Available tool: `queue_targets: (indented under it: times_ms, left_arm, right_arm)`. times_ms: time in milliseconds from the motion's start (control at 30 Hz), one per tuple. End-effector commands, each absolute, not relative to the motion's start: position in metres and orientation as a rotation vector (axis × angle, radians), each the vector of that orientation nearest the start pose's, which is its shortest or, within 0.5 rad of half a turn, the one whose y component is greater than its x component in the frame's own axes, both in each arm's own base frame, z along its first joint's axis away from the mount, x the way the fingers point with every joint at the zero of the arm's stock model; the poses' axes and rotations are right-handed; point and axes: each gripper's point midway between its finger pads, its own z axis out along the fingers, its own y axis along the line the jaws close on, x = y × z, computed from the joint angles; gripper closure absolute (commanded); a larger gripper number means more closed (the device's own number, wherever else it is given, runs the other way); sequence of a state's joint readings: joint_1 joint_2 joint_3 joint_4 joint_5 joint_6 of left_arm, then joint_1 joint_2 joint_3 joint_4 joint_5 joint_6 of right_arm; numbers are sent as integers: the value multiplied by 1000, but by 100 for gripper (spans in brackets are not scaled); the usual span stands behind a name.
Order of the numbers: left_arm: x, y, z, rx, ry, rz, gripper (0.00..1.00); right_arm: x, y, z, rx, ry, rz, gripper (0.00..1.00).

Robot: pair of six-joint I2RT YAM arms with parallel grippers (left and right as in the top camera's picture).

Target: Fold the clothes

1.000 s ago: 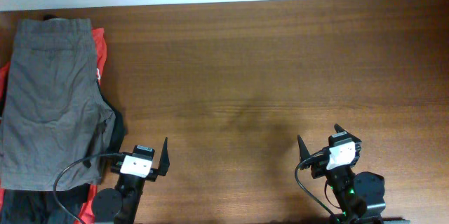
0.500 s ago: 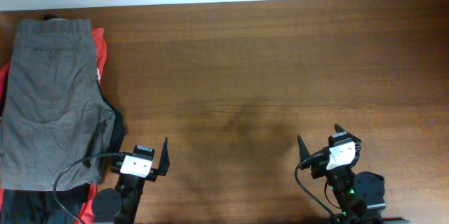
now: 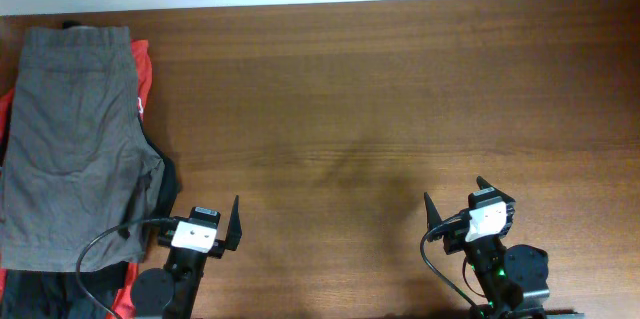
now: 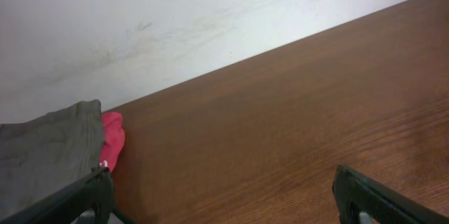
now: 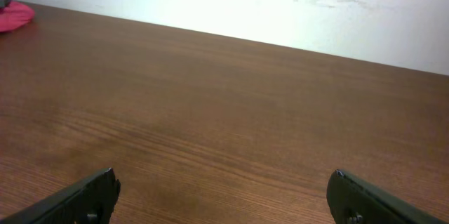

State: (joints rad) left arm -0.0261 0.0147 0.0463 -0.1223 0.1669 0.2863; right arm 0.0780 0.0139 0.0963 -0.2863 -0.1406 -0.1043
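Note:
The grey shorts (image 3: 75, 134) lie folded flat on top of a pile at the table's left edge, waistband toward the far side. In the left wrist view their far end (image 4: 42, 150) shows at the left. My left gripper (image 3: 205, 221) is open and empty near the front edge, just right of the pile; its fingers frame bare wood (image 4: 221, 196). My right gripper (image 3: 455, 201) is open and empty near the front edge at the right, over bare wood (image 5: 221, 196).
A red garment (image 3: 143, 79) and a black garment (image 3: 160, 184) lie under the shorts; the red one shows in the left wrist view (image 4: 111, 140) and the right wrist view (image 5: 14, 15). A white wall runs behind the brown wooden table (image 3: 380, 99).

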Motion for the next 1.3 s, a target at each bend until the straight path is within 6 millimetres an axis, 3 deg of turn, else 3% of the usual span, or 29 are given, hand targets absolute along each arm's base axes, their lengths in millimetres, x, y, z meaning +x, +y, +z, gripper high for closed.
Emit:
queue_targets:
  times_ms: [0,1267]
  left_arm:
    - [241,-35,160,370,1619,52,1]
    - [240,-39,162,390,1601,30,1]
  right_arm:
    - [232,42,146,-257,1755,114,1]
    - [232,42,146,-255,1756,113,1]
